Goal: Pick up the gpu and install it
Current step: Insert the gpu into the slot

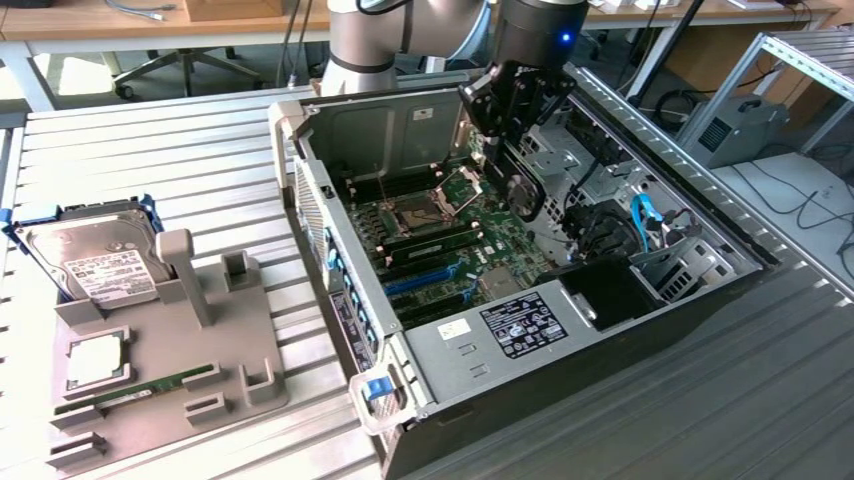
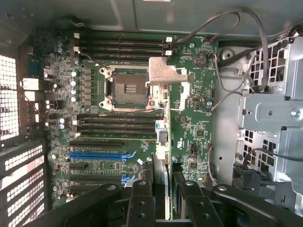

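One gpu [image 2: 161, 171], seen edge-on, clamped between the gripper [image 2: 162, 190] fingers [image 2: 141, 203]; card hangs upright over the motherboard [image 2: 189, 118] inside the open computer case [image 1: 340, 300]; blue slot [image 2: 97, 155] near it; hard drive [image 1: 94, 262] on grey fixture [image 1: 200, 345], well apart at the exterior view's left.

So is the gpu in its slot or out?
Out: the gpu is clamped edge-on in the gripper above the motherboard; blue slot bare.
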Robot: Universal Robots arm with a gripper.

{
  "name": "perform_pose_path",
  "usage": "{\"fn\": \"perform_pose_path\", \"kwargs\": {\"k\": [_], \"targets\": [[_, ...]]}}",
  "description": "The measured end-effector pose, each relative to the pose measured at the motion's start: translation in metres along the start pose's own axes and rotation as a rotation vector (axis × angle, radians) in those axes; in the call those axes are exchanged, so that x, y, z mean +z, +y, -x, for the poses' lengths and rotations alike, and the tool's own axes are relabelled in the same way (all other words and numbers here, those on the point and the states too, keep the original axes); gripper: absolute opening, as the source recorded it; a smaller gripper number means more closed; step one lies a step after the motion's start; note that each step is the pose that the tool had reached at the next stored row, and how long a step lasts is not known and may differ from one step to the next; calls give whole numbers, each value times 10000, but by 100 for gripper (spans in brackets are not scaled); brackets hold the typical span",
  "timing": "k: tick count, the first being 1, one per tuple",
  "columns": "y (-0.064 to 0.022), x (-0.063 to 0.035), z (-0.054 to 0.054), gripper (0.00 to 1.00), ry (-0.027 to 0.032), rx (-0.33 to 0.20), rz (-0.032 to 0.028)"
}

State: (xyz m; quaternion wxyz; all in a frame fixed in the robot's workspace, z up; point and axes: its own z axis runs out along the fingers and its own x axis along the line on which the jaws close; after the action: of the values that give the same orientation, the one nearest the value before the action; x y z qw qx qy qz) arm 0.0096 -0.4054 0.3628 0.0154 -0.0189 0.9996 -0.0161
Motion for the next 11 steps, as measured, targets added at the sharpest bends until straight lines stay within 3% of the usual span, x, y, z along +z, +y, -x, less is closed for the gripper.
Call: {"fn": "perform_pose_path", "kwargs": {"k": [11], "targets": [[0, 0, 0, 27, -5, -161, 4]]}}
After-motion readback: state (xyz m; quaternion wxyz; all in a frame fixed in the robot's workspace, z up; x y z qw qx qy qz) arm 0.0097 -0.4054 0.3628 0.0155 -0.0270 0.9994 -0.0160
